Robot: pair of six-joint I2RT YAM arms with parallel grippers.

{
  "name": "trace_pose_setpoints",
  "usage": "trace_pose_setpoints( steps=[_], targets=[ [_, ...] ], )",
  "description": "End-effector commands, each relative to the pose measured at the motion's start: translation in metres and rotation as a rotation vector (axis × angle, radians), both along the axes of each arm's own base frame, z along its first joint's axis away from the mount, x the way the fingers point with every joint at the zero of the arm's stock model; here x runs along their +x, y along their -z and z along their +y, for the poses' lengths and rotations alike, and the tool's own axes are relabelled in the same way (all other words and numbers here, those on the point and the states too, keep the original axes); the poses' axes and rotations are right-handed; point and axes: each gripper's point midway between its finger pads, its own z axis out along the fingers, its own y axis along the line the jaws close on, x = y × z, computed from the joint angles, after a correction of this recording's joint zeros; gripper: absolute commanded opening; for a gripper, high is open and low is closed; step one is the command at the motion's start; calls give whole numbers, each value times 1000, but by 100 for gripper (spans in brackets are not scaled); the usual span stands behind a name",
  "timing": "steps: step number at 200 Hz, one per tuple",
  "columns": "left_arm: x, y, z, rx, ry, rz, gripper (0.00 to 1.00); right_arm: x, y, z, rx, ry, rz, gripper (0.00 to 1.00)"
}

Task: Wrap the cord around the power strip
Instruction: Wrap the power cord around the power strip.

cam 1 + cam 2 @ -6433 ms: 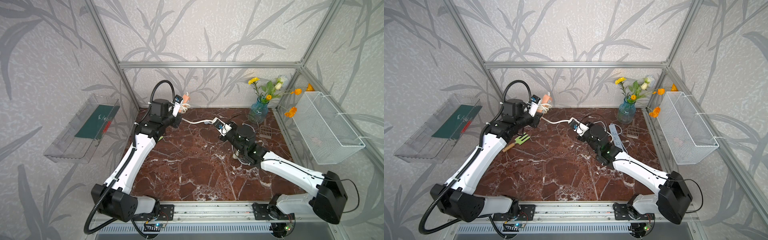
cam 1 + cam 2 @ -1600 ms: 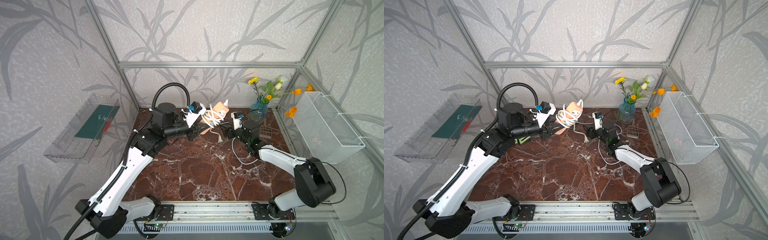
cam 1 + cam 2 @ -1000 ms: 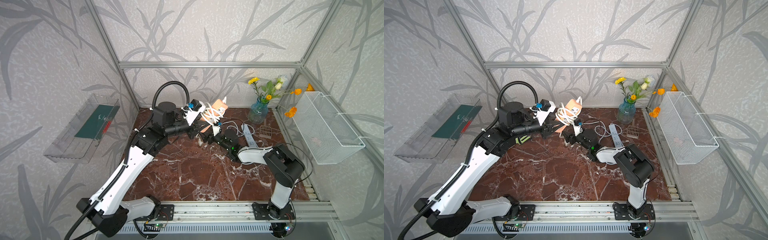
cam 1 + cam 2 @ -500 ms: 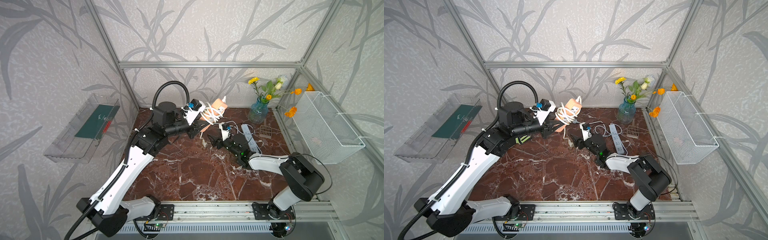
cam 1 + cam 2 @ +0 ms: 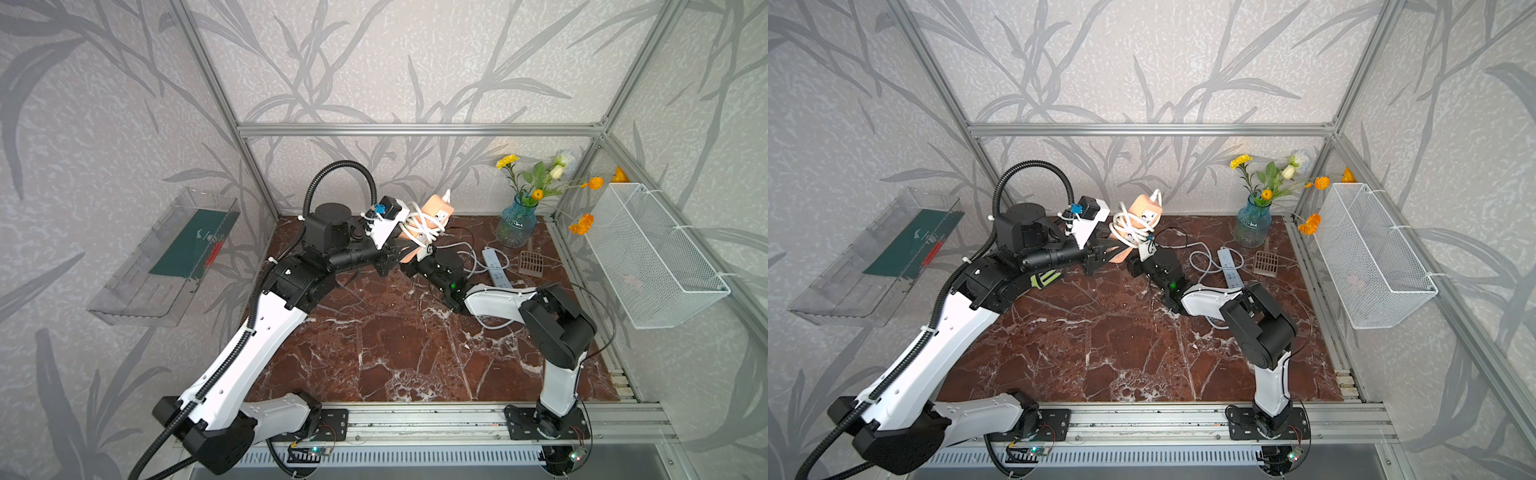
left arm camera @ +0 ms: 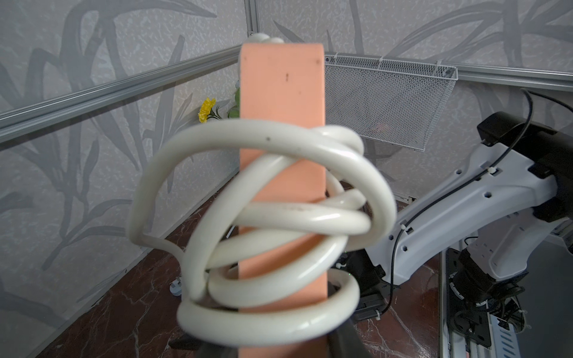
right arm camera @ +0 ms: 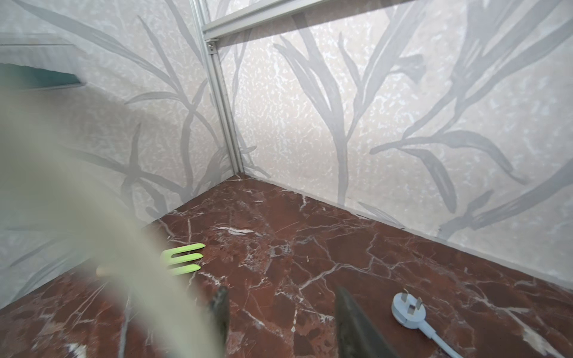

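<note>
The peach power strip [image 5: 436, 205] [image 5: 1144, 208] is held tilted up above the back of the table, with my left gripper [image 5: 399, 253] [image 6: 273, 347] shut on its lower end. The white cord [image 5: 419, 226] [image 6: 263, 217] lies around it in several loose loops. My right gripper [image 5: 1136, 266] [image 7: 280, 307] sits just below and beside the strip. Its jaws stand apart over bare marble with nothing between them. A blurred length of the cord [image 7: 93, 217] hangs close beside one of its fingers [image 7: 220, 307].
A second white power strip [image 5: 496, 268] with a looped cable lies at the back right, near a blue vase [image 5: 515, 224] and a brown grid piece [image 5: 531, 264]. A pale plug [image 7: 407, 308] and a green fork [image 5: 1044, 278] lie on the marble. A wire basket [image 5: 652, 257] hangs on the right wall.
The right gripper has come back in under the held strip and its jaws have widened. The left arm holds the strip higher and further right than before.
</note>
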Motion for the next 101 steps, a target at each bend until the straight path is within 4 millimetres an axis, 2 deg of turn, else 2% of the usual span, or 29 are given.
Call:
trace_pose_setpoints(
  steps=[1,12,29,46,48,51,63,77,88,101],
  targets=[
    [-4,-55,12,-84,-54,-151,0,2,21,-6,-30,28,6,19],
    [13,-56,25,-59,-158,-173,0,-14,34,-8,-81,8,12,10],
    [47,-61,57,-42,-362,-201,0,-56,52,-8,-214,-55,3,0],
    [76,-53,84,2,-510,-196,0,-98,61,-11,-365,-117,-32,0],
    [79,-51,85,11,-519,-194,0,-102,53,-11,-366,-121,-55,0],
    [82,-47,87,28,-531,-192,0,-111,58,-13,-411,-139,-52,0],
    [96,-27,91,119,-567,-178,0,-139,53,-16,-523,-194,-95,0],
    [111,5,96,256,-600,-159,0,-164,38,-24,-648,-238,-173,0],
    [120,36,103,390,-621,-132,0,-172,13,-38,-677,-222,-228,0],
    [125,72,114,538,-633,-104,0,-177,-28,-56,-696,-179,-320,0]
  ],
)
